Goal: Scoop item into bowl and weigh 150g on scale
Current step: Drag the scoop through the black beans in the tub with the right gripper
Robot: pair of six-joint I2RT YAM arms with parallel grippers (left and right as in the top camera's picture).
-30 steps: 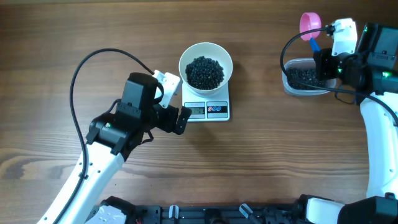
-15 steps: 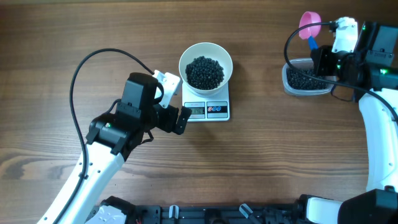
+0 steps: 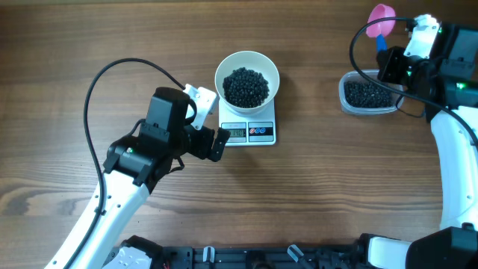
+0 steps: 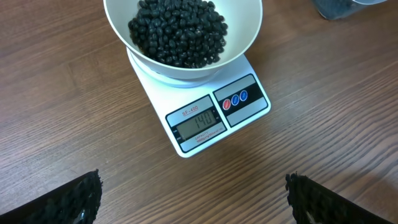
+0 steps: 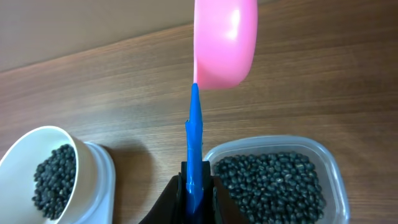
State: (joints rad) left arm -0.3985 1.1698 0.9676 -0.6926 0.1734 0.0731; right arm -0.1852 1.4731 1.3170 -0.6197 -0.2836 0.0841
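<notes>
Topping-up is judged underway: with beans (image 3: 246, 87) in the bowl (image 3: 220, 75) on the scale (image 3: 265, 134) at upper centre, slightly underweight, a small dip into the tub (image 3: 343, 93) is needed for the scoop (image 3: 382, 16) pinched by the right tool (image 5: 198, 186), left tool (image 4: 196, 202) spread.

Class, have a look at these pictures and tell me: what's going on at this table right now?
A two-armed robot is weighing out black beans. The right claw is shut on the blue handle of the pink scoop, holding it raised near the clear tub of beans. The white bowl sits on the scale, partly filled, and the display appears to read 140. The left claw is open and empty, hovering by the scale's front.
</notes>
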